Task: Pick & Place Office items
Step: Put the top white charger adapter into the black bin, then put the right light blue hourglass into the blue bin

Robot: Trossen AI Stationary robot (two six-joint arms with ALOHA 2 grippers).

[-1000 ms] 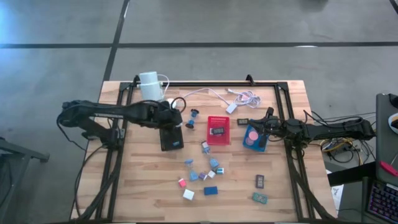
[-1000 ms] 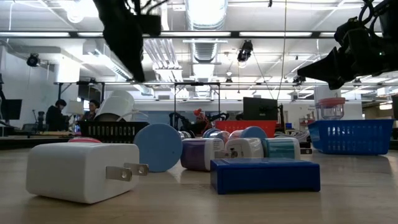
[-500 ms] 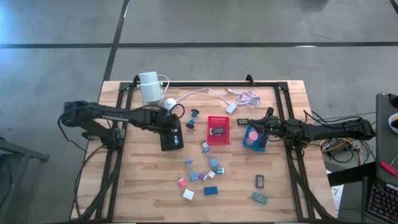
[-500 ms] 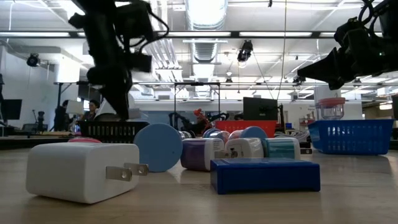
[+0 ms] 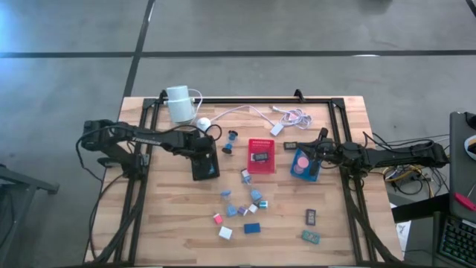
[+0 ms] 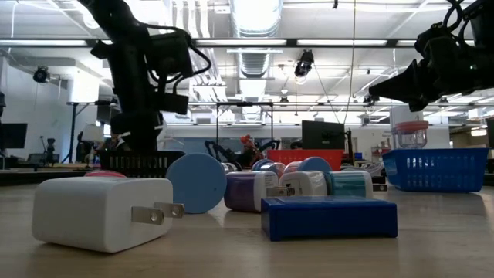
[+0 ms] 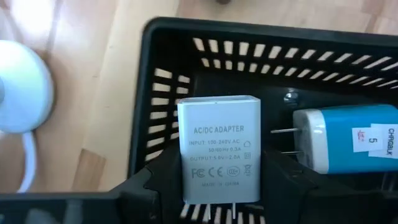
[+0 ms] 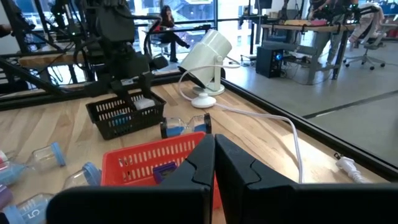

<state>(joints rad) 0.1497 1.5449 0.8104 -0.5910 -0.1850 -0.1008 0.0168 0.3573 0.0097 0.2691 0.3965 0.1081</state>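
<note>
Since the earlier frame the left tool (image 7: 217,186) has dropped from high above into the black tray (image 5: 204,165), fingers clamped on a white adapter (image 7: 219,146). A blue adapter (image 7: 345,144) already lies beside it. The right tool (image 5: 321,143), fingers together, waits over the blue tray (image 5: 304,165). The red tray (image 5: 261,155) holds one dark item. Roughly a dozen pieces (image 5: 242,211) remain on the near tabletop (image 5: 171,223); sorting looks early.
</note>
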